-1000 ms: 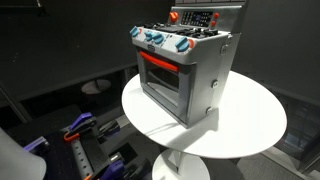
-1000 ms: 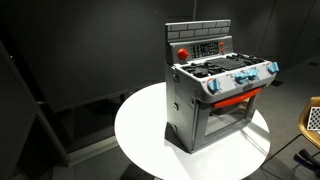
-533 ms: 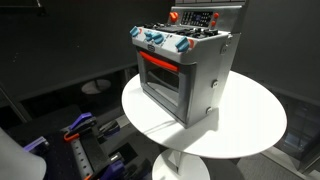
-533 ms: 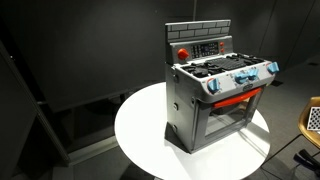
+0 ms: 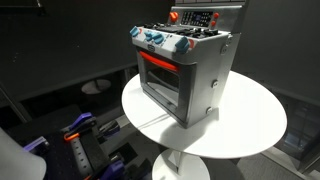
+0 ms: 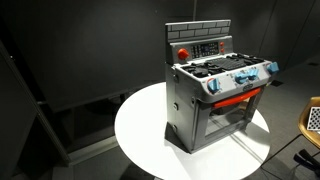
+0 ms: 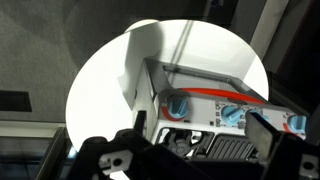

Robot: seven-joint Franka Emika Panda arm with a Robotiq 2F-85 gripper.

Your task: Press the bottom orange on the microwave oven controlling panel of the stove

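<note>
**Pincer hovering spread above the toy stove**

The stove point(image 5: 185, 75) is standing upright on the round white tabletop point(image 5: 250, 125), its red-orange-trimmed oven door point(image 5: 160, 80) shut. In both exterior views it is sitting toward one side of the tabletop rather than at the centre. A row of blue-and-white knobs point(image 5: 155, 39) is running along the front edge above the door, with the dark burners just behind them.

The microwave oven controlling panel point(image 6: 207, 47) is sitting in the raised back wall of the stove, behind the burners and under a grey brick-patterned strip. It is showing as a low dark rectangle with tiny red and pale marks, too small to tell one button from another. A round red button point(image 6: 183, 53) is sitting just beside it. Nothing is touching the panel in either exterior view, and the arm is not appearing there.

In the wrist view the pincer point(image 7: 195, 155) is looking down on the stove from above, its dark fingers point(image 7: 110, 155) spread wide apart and pinching nothing. The knobs and red trim are lying between them, though the picture is blurred.
</note>
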